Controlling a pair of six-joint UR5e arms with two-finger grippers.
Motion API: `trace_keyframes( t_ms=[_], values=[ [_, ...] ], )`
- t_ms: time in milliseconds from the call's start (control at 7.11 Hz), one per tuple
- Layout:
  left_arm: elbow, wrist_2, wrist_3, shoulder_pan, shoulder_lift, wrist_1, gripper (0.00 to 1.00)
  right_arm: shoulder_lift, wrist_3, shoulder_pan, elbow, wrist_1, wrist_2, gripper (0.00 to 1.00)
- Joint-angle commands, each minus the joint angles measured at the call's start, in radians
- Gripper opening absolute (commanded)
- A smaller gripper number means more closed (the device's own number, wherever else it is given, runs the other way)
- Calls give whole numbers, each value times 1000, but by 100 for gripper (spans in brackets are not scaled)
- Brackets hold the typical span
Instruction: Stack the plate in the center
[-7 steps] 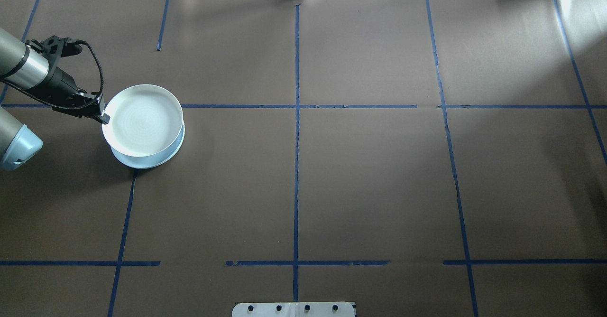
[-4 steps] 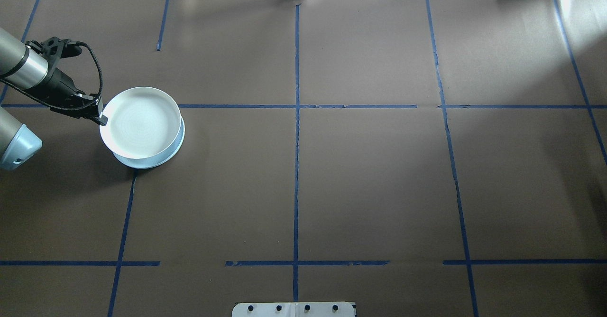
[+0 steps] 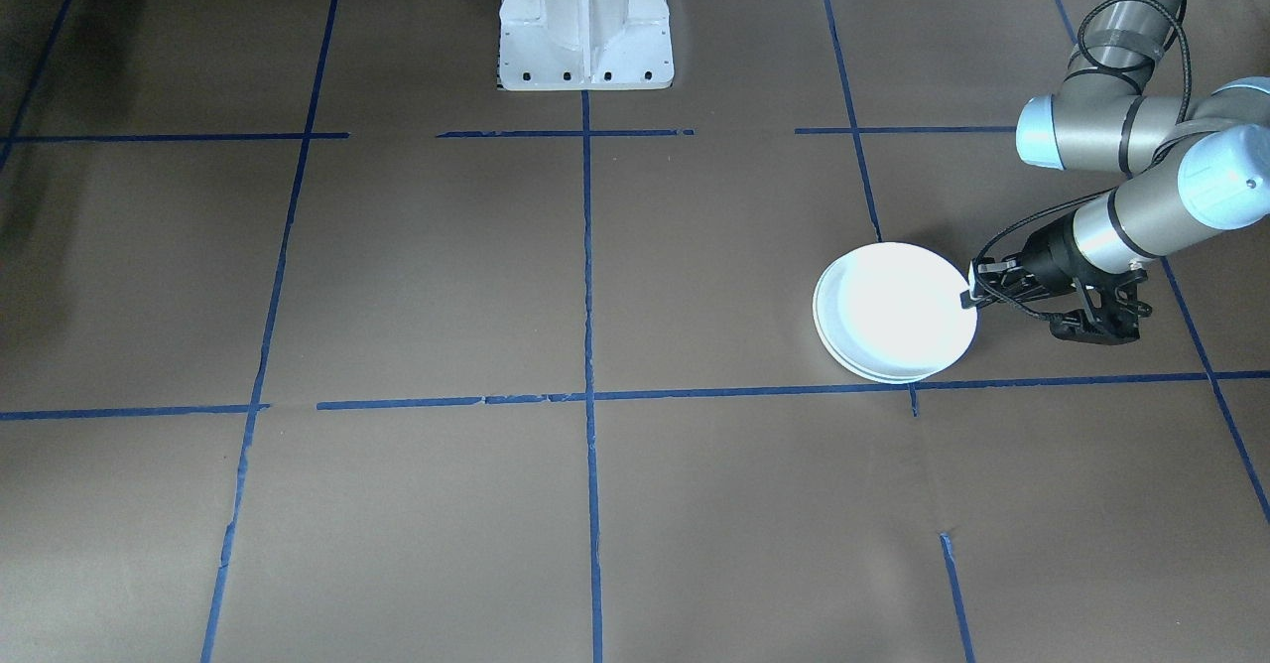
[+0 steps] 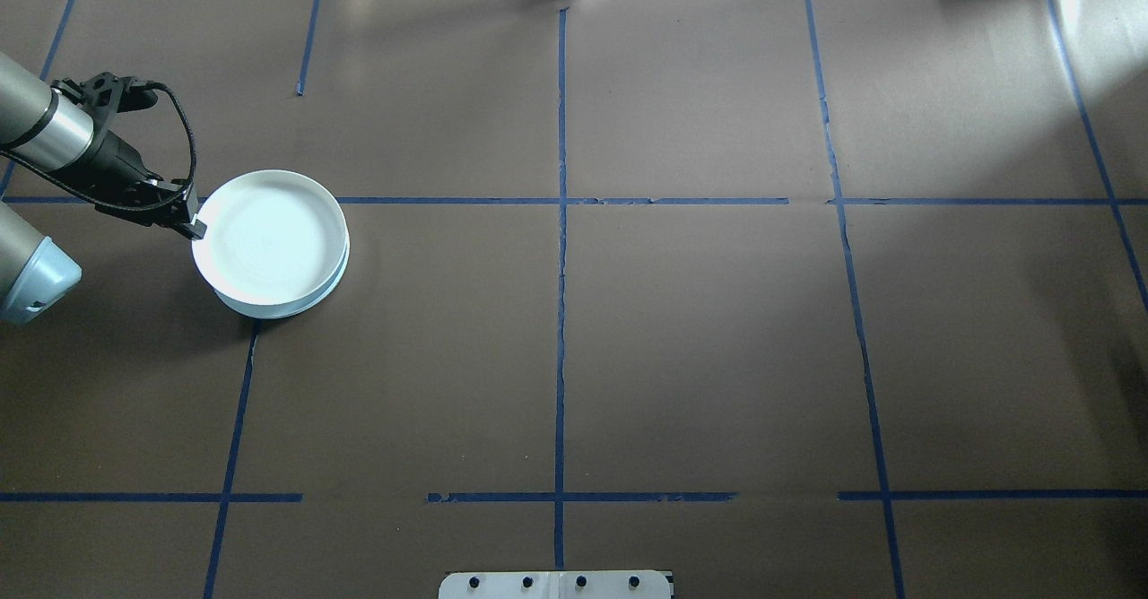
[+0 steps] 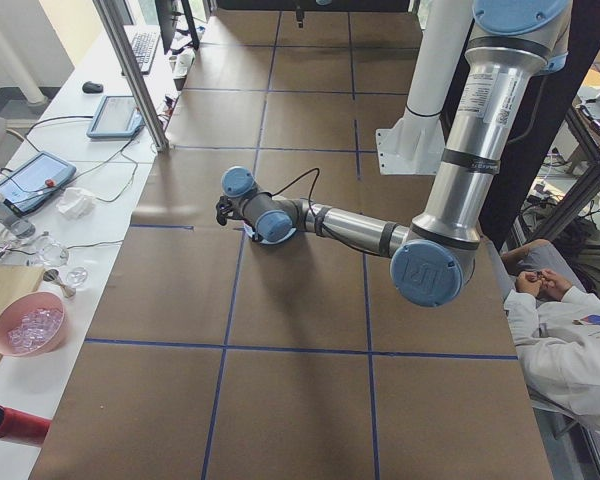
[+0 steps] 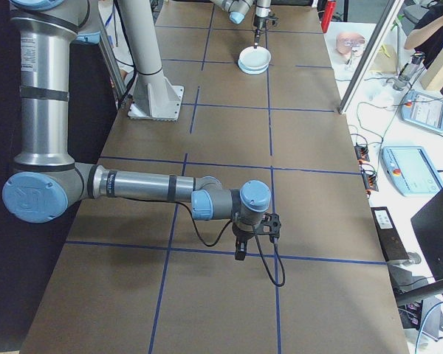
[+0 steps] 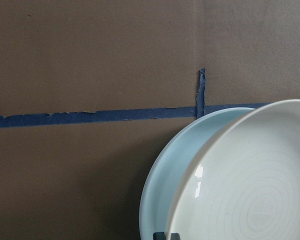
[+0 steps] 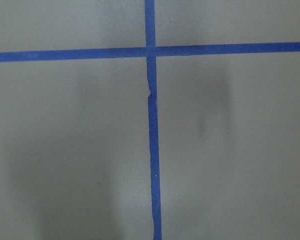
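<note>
A white plate (image 4: 269,236) is held tilted over a light blue plate (image 4: 300,306), left of the table's middle. The blue one shows as a crescent under it in the left wrist view: white plate (image 7: 250,190), blue plate (image 7: 165,190). My left gripper (image 4: 194,226) is shut on the white plate's left rim; in the front-facing view the gripper (image 3: 967,297) meets the plate (image 3: 893,321) at its right edge. The right gripper (image 6: 240,254) shows clearly only in the exterior right view, low over the table, and I cannot tell whether it is open or shut.
Brown paper with blue tape lines (image 4: 561,222) covers the table. The robot's white base (image 3: 585,18) stands at the near middle edge. A person sits beside the table (image 5: 565,340). Tablets, a pink bowl and cables lie on the side bench (image 5: 40,330).
The white plate, held raised and tilted over the blue plate before, has come down a little but is still held tilted above it. The left gripper has sunk slightly with it.
</note>
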Motion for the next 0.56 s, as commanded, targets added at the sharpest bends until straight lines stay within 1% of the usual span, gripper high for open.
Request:
trace_keyframes(
  t_ms=[0, 141, 281, 422],
  values=[
    [0, 1, 6, 0, 0, 0, 54, 0, 0, -1, 0, 0, 0, 100],
    [0, 0, 8, -3, 0, -2, 57, 0, -1, 0, 0, 0, 0, 100],
    [-3, 0, 14, -9, 2, -5, 66, 0, 0, 0, 0, 0, 0, 100],
    [-3, 10, 47, -59, 15, -5, 67, 0, -1, 0, 0, 0, 0, 100]
  ],
)
